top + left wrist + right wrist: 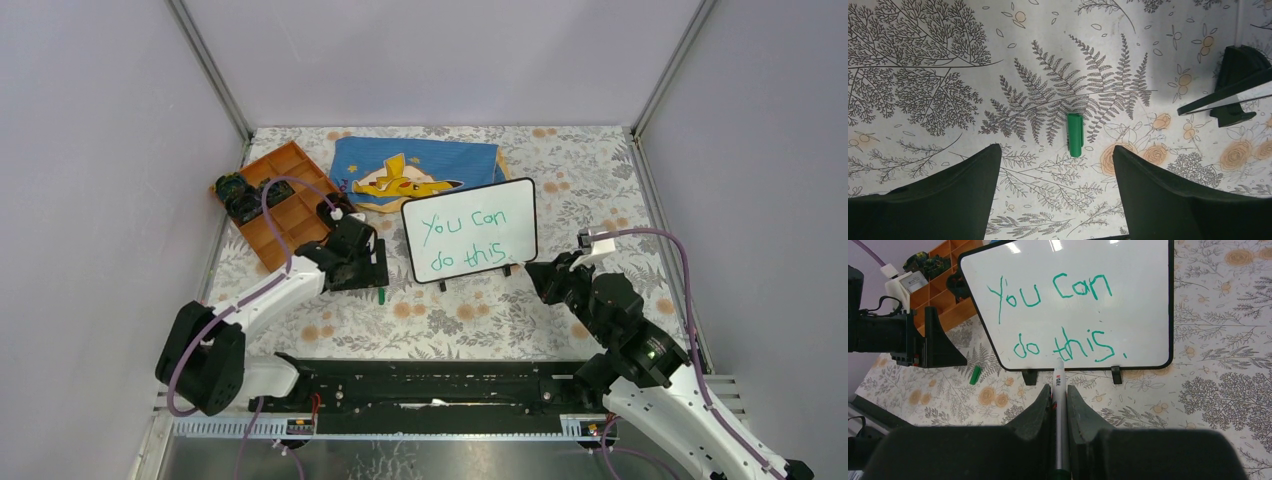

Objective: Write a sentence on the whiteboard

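Seen from above, the whiteboard (470,232) is stood on the tabletop (580,170), the sentence (463,240) written on it in green. The left arm is bent low beside it, the right arm stretched toward its lower right corner.

At the left wrist, the left pincer (1057,155) is shown spread above an untouched green cap (1075,135).

At the right wrist, the right pincer (1059,391) is clenched on a marker (1059,376) aimed at the board's lower edge.

White marker (1059,385) tight in the right pincer (1059,392), tip toward the whiteboard (1143,300) with its green sentence (1055,320).
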